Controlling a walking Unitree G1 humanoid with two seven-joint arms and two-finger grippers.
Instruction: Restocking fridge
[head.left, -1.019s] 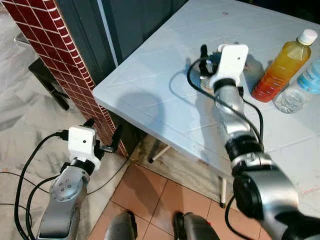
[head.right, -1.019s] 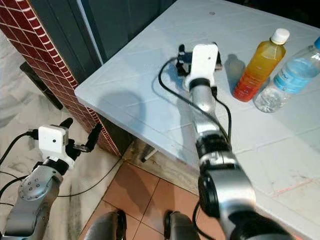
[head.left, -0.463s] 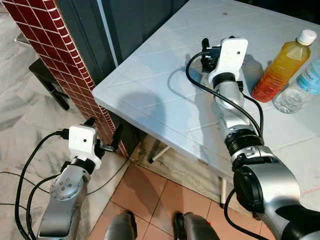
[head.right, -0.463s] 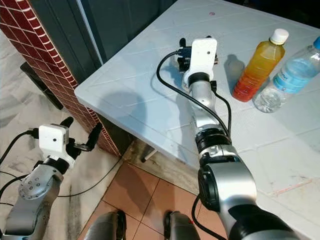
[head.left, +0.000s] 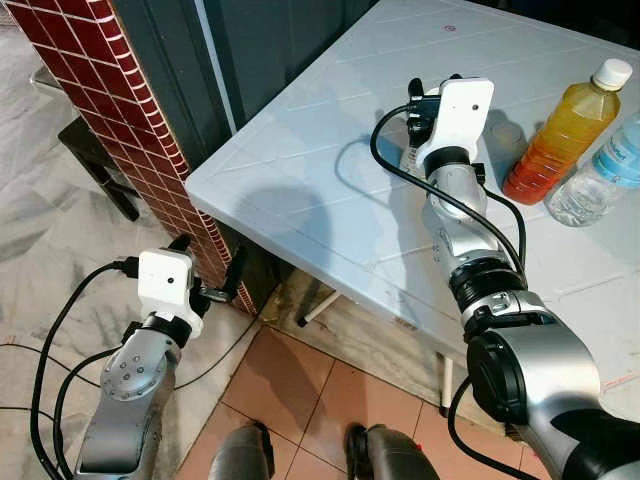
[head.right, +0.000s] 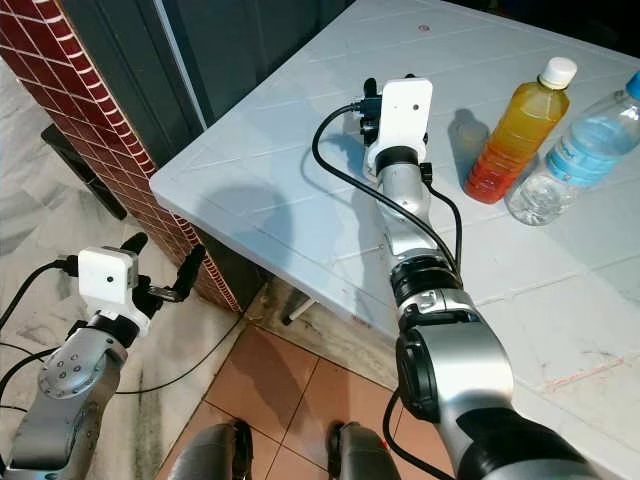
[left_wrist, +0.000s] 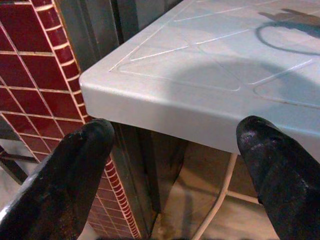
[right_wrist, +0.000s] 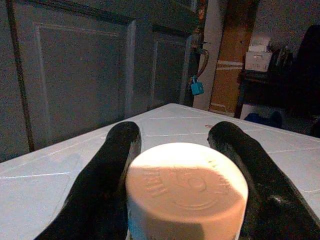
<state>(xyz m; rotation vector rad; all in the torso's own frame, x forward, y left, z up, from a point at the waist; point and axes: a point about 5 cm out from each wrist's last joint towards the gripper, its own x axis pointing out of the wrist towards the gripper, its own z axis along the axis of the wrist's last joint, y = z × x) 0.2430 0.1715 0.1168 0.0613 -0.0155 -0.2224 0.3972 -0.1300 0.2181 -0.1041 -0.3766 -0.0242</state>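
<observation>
- Right gripper (right_wrist: 182, 150) is out over the white table (head.left: 300, 190), between its near-left corner and the two bottles at the far right.
- Right wrist view: a white screw cap (right_wrist: 186, 186) sits squarely between the two black fingers (right_wrist: 107, 180), one on each side. Fingers close around it, roughly cap-width apart; can't tell if the pads actually press it.
- What the cap tops is hidden: the body is below the wrist view's edge, and in the eye views the white wrist camera box (head.left: 455, 112) covers it. Probably a third bottle, standing upright, cap pointing at the camera.
- Key relation: the item's long axis looks vertical and the fingers flank the cap from the sides, so the coming move is probably close and lift straight up, not a reach.
- Orange juice bottle (head.left: 566, 133) stands upright just to the right of the right gripper, apart from it; water bottle (head.left: 600, 178) stands beside it, its cap end cut off at the frame edge.
- Right arm is plainly the nearer one for all the bottles.
- Left gripper (left_wrist: 170, 165) hangs low beside the red tiled pillar (head.left: 110, 100), fingers spread wide, nothing between them; its wrist view looks at the table's corner from slightly above.
- No fridge identifiable; the dark panelled door (right_wrist: 75, 75) behind the table is unclear.
</observation>
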